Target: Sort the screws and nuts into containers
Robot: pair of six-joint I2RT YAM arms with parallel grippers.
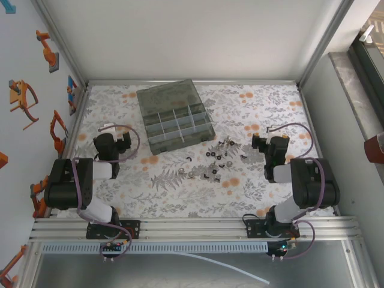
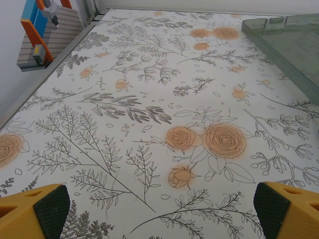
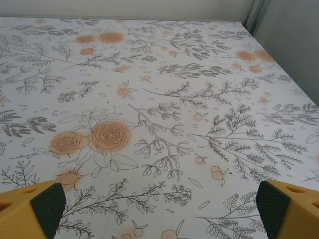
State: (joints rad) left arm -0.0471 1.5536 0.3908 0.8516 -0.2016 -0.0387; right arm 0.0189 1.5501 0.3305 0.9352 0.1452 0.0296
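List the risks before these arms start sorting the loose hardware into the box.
1. The screws and nuts lie tiny and crowded near the box; the right gripper, open wide, may catch two or scatter neighbours.
2. The compartments are narrow behind thin dividers, so a released piece may land in the wrong one.
3. Dark pieces could be lost against the busy flowered table cover.
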